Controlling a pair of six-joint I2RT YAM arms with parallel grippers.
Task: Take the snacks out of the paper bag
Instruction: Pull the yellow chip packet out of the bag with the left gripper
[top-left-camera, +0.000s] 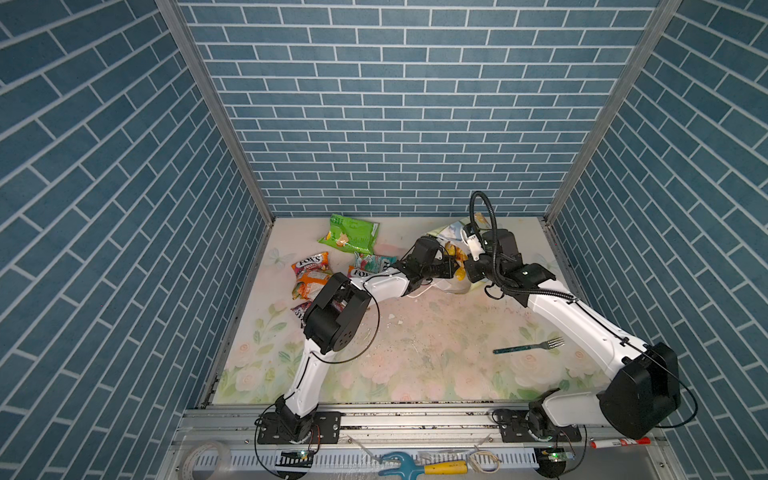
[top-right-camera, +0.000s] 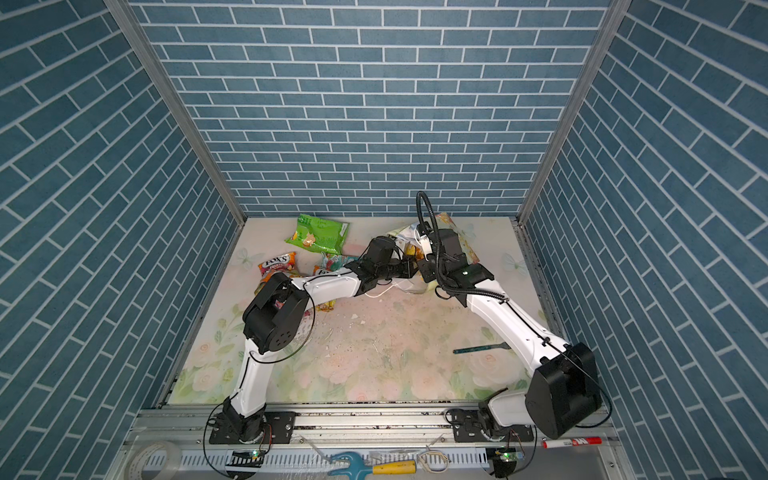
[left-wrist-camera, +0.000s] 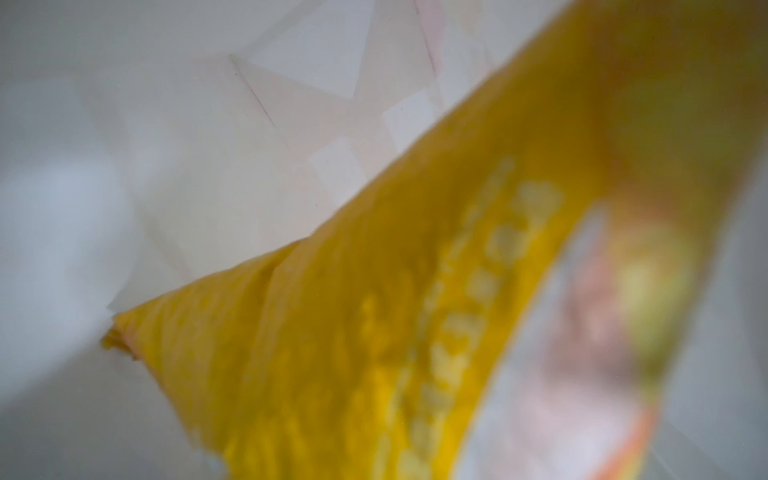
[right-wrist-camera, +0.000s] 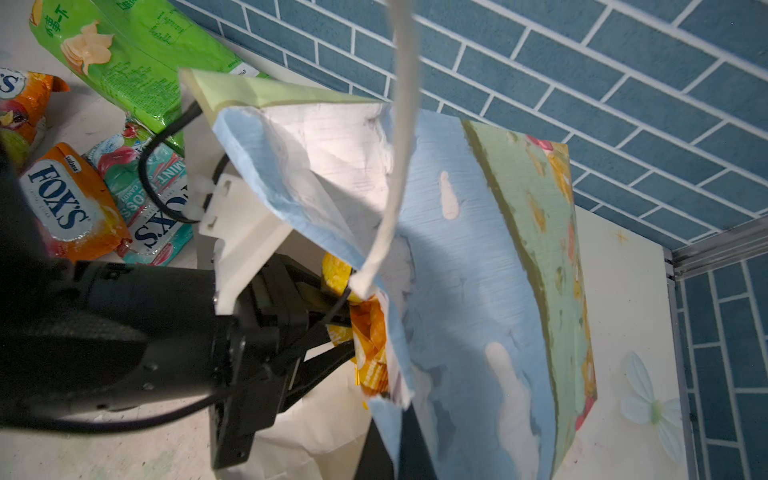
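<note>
The paper bag (top-left-camera: 452, 231) (top-right-camera: 462, 246) (right-wrist-camera: 478, 249) lies tilted at the back right, its mouth toward the left arm. My right gripper (top-left-camera: 473, 271) (right-wrist-camera: 398, 454) is shut on the bag's blue wall near the rim. My left gripper (top-left-camera: 455, 267) (top-right-camera: 413, 267) (right-wrist-camera: 349, 316) reaches into the mouth, shut on an orange-yellow packet (top-left-camera: 457, 253) (left-wrist-camera: 374, 311) (right-wrist-camera: 370, 337). That packet fills the left wrist view and hides the fingers there. Other snacks lie on the table at the back left: a green chip bag (top-left-camera: 351, 235) (right-wrist-camera: 133, 54) and several FOX'S packets (top-left-camera: 311, 264) (right-wrist-camera: 75, 203).
A teal-handled fork (top-left-camera: 528, 347) (top-right-camera: 478, 349) lies on the table in front of the right arm. The bag's white cord handle (right-wrist-camera: 399, 145) hangs across the right wrist view. Blue brick walls close the back and sides. A tape roll (top-left-camera: 205, 457) and marker (top-left-camera: 619, 442) lie at the front rail.
</note>
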